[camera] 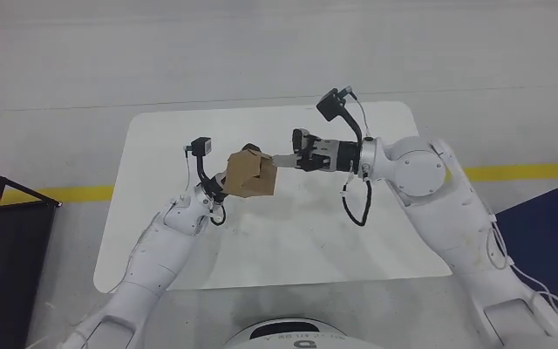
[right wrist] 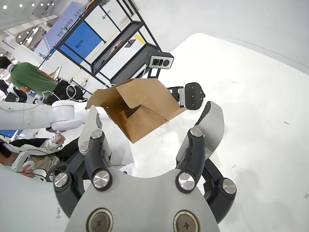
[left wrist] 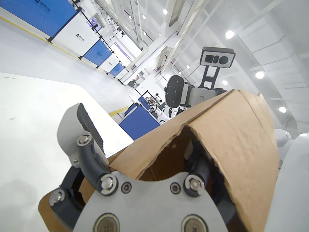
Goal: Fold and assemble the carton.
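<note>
Left tool point(camera: 222, 185) wide open, one finger inside the brown half-folded cardboard carton point(camera: 253, 173), propping it aloft over the white table point(camera: 349, 244), right tool point(camera: 288, 159) spread beside it; a hard flap push could twist it loose.

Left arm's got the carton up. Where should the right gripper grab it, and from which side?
Probably the loose flap at the carton's open end, coming in from the side opposite the left gripper. That end faces the right gripper, jaws open, and the flap is a thin free edge.
</note>
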